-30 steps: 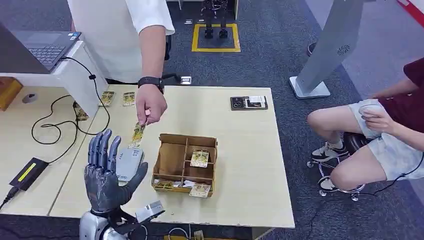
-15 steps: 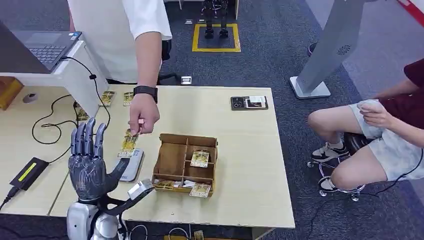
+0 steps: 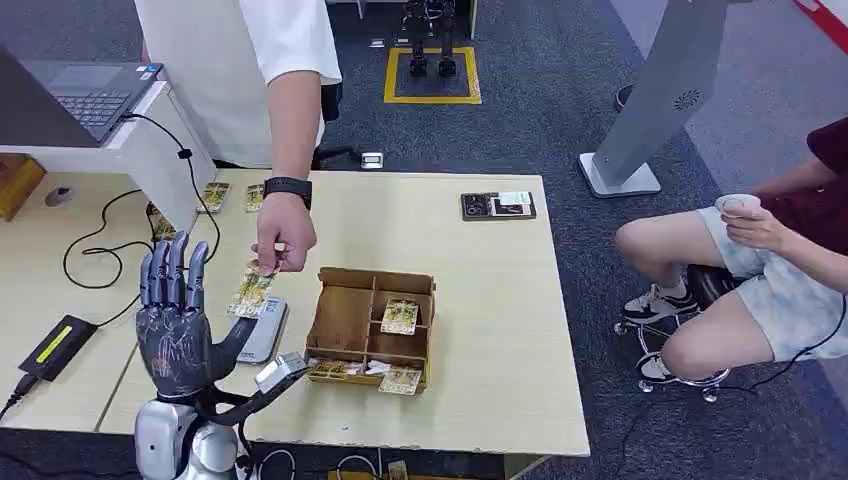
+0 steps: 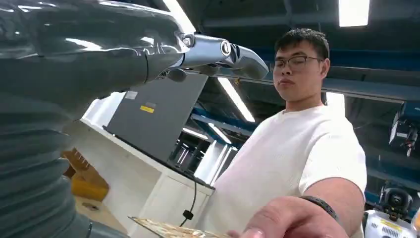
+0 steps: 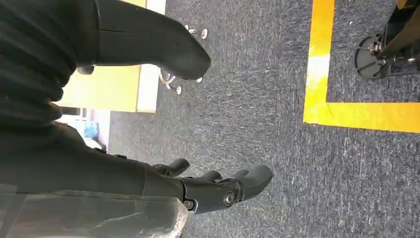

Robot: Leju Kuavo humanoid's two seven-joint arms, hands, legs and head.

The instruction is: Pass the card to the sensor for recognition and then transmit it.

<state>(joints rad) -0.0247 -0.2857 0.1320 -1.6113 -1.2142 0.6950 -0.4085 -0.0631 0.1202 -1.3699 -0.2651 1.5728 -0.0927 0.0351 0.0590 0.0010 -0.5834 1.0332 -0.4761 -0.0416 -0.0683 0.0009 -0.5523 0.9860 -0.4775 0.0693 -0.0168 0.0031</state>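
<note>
At lower left of the head view the left hand [image 3: 178,330] stands upright, palm spread and grasping nothing; just right of it a person's hand [image 3: 283,240] pinches the card [image 3: 249,293] above the grey sensor [image 3: 264,330]. Just left of centre sits the wooden tray [image 3: 340,325]; the right hand [image 5: 218,186] hangs over carpet, fingers loosely apart, holding nothing.

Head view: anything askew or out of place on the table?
Mostly tidy. One card pokes over the front edge of the wooden tray. The card for the sensor is in the person's hand, while the robot's left hand is upright, holding nothing.
</note>
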